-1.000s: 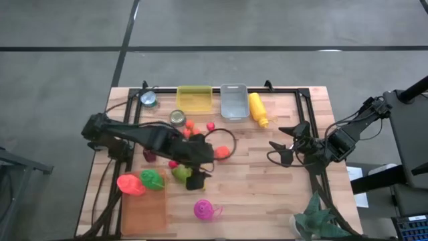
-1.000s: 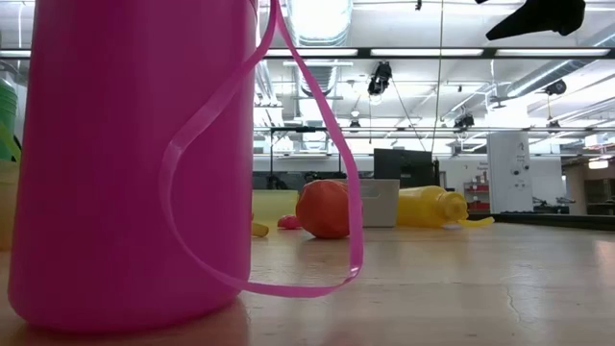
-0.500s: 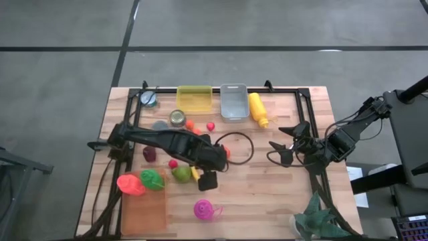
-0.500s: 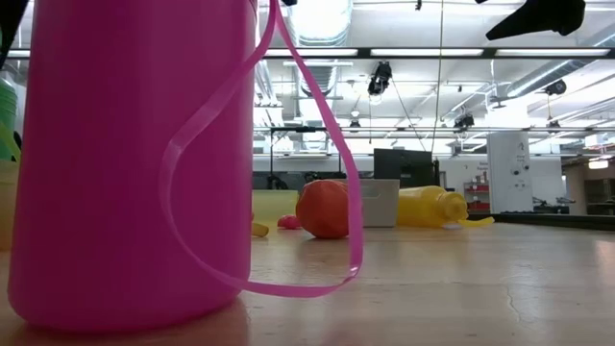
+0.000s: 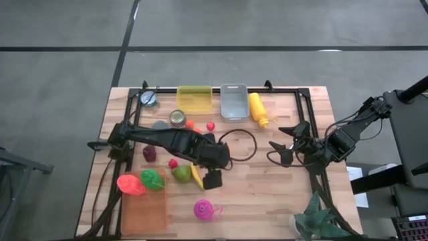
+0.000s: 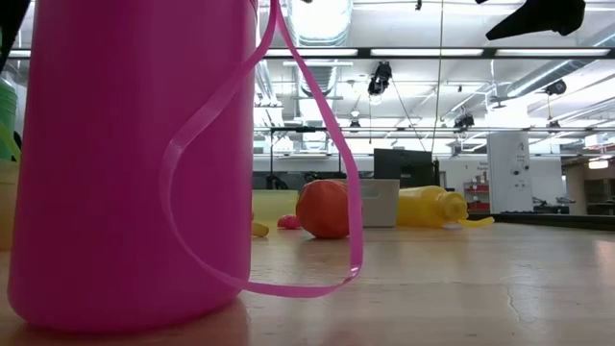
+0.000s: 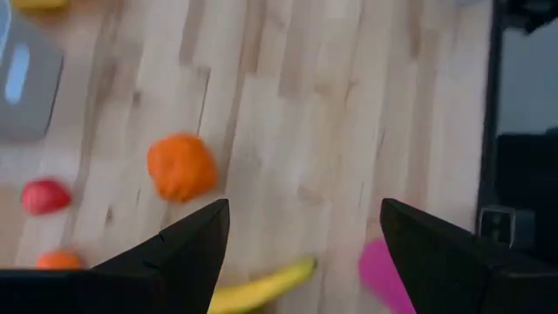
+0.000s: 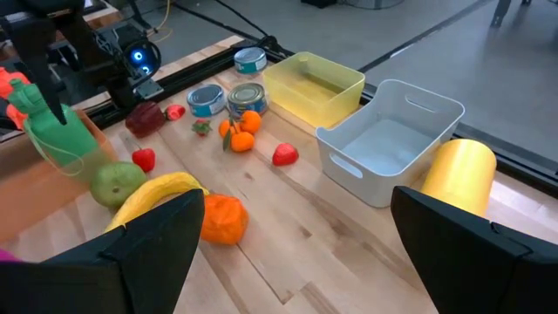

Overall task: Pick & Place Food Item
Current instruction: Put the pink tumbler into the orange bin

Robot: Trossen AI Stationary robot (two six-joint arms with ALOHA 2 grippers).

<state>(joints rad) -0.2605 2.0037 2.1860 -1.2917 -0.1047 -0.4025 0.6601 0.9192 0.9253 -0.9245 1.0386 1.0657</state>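
Food lies spread over the wooden table (image 5: 281,194): an orange fruit (image 7: 180,166), a yellow banana (image 5: 196,175), a green pear (image 5: 180,173) and a red strawberry (image 8: 285,154). My left gripper (image 5: 212,179) hangs open over the table's middle, tipped steeply down, just right of the banana and holding nothing. In the left wrist view the banana (image 7: 261,286) lies below the gap between its fingers, and the orange is farther off. My right gripper (image 5: 277,150) waits open in the air at the table's right, also holding nothing.
At the far edge stand a yellow bin (image 5: 194,98), a grey bin (image 5: 233,102) and a lying mustard bottle (image 5: 258,109). Cans (image 5: 177,118) stand at far left. A pink cup (image 5: 204,210) is near the front. An orange board (image 5: 144,211) lies front left. A black cable loops (image 5: 237,144) beside the left arm.
My left gripper has moved toward the table's right edge, passing over the banana, and has tipped further down. The arm now covers the orange fruit in the high view. The gripper stays open. The cable loop has shifted right with the arm.
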